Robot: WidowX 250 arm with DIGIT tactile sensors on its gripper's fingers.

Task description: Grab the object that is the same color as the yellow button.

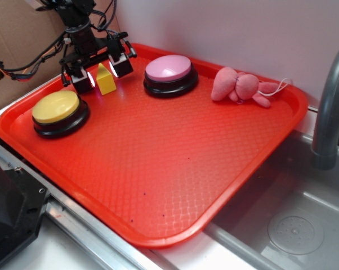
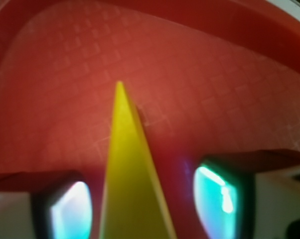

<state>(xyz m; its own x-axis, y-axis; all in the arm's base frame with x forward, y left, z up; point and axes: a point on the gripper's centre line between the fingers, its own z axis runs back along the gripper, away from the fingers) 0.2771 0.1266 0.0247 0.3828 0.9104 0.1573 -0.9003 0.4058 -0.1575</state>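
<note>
The small yellow block (image 1: 106,80) with a pointed top stands on the red tray (image 1: 175,163) at the back left. My gripper (image 1: 101,73) is open and straddles it, one finger on each side, with gaps on both sides. In the wrist view the block (image 2: 131,184) rises as a yellow wedge between my two lit fingertips (image 2: 70,213), gripper (image 2: 145,209) low over the tray. The yellow button (image 1: 58,111), domed on a black base, sits in front and left of the block.
A pink-topped button (image 1: 169,73) on a black base sits to the right of the gripper. A pink plush toy (image 1: 242,87) lies at the tray's back right. A sink basin (image 1: 296,225) and grey faucet (image 1: 330,112) are to the right. A cardboard box (image 1: 17,39) stands behind.
</note>
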